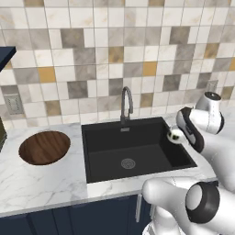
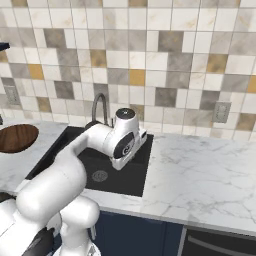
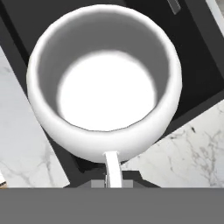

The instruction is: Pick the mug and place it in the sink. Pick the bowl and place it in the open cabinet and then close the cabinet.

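- Pincer (image 3: pixel 113 177) closed on white mug (image 3: pixel 105 83) by its handle, held over black sink's (image 1: pixel 105 147) right edge.
- Mug empty inside.
- Wooden bowl (image 1: pixel 44 147) empty, on marble table (image 1: pixel 46 183) left of sink.

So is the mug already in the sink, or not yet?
Not yet: the mug is held in the shut gripper above the right edge of the sink.

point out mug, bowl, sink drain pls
mug (image 3: pixel 105 94): hand view, pale inside floor of the cup.
bowl (image 1: pixel 44 147): left base view, middle of the brown wooden disc.
sink drain (image 1: pixel 128 163): left base view, round steel drain in the black basin floor.
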Controlling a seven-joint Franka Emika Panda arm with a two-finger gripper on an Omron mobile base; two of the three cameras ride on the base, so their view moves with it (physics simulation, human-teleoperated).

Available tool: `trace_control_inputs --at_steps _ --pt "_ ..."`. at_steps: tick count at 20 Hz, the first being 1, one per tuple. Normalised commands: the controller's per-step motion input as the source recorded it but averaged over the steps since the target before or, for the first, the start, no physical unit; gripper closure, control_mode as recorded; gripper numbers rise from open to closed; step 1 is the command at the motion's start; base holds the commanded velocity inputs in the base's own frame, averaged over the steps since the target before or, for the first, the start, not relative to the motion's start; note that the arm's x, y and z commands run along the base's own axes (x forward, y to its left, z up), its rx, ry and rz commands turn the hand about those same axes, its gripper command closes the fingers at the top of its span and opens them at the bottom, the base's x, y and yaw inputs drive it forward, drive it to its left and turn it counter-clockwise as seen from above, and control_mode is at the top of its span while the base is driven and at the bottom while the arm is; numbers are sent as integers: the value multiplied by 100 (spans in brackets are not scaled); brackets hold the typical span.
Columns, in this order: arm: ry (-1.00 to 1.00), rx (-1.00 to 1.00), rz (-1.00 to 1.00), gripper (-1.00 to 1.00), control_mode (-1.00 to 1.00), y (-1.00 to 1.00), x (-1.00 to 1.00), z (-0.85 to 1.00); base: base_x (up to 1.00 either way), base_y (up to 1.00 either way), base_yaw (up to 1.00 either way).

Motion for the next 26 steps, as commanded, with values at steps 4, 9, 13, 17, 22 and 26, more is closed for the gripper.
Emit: trace_control_inputs --at_steps 4,9,13,17,22,26 --pt "5 6 9 100 -100 35 19 0 0 0 0" --pt "0 18 10 100 -100 25 21 -13 0 0 0" --pt "0 14 9 100 -100 27 26 -6 0 0 0" --pt "0 -1 8 100 -100 45 34 -1 0 0 0" --pt "0 -7 3 100 -100 52 30 -14 0 0 0" --pt "0 -3 5 100 -100 41 15 -43 0 0 0"
